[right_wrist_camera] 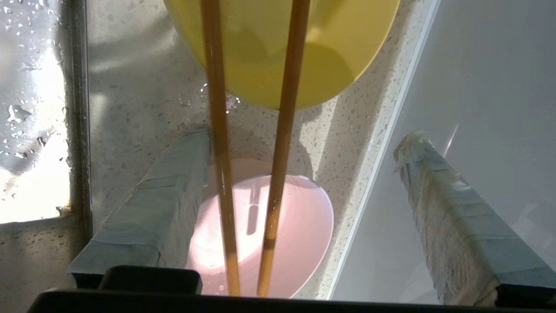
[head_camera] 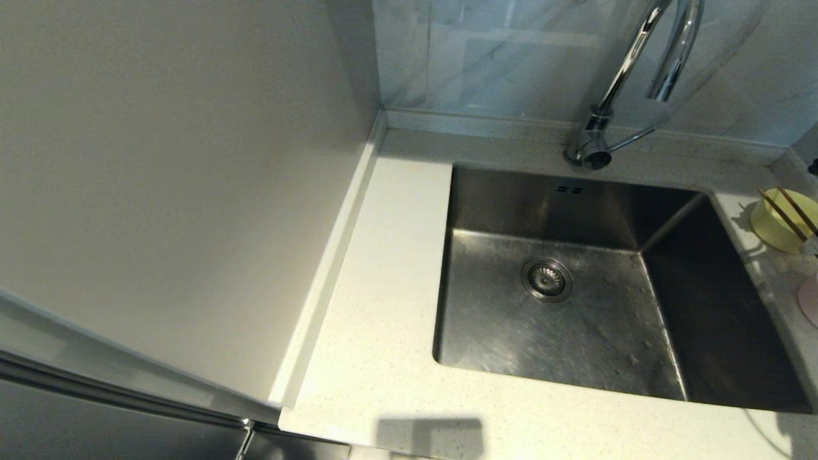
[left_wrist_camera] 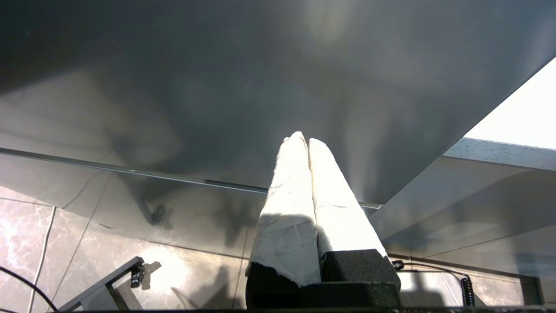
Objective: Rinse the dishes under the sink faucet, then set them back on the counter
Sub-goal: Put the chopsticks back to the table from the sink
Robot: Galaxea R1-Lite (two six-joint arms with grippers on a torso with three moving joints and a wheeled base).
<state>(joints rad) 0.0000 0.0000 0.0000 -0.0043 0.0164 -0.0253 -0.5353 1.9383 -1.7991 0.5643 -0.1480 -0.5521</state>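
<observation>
The yellow-green bowl (head_camera: 774,227) (right_wrist_camera: 334,52) stands on the counter (head_camera: 383,287) at the sink's right. Two brown chopsticks (head_camera: 790,214) (right_wrist_camera: 282,130) lie side by side, bridging its rim and the pale pink bowl (head_camera: 810,300) (right_wrist_camera: 299,230) nearer me. My right gripper (right_wrist_camera: 306,134) hovers open above the pink bowl; both chopsticks run between its taped fingers (right_wrist_camera: 169,195), the left one close beside a finger, neither held. The steel sink (head_camera: 575,332) holds only its drain strainer (head_camera: 547,279). The chrome faucet (head_camera: 629,57) rises behind it. My left gripper (left_wrist_camera: 303,138) is parked, shut and empty.
A grey cabinet side (head_camera: 160,160) walls off the counter's left. A raised rim (right_wrist_camera: 386,130) and a grey panel (right_wrist_camera: 478,65) bound the strip of counter (right_wrist_camera: 143,108) where the bowls stand. Water drops lie on that strip and on the sink wall (right_wrist_camera: 26,108).
</observation>
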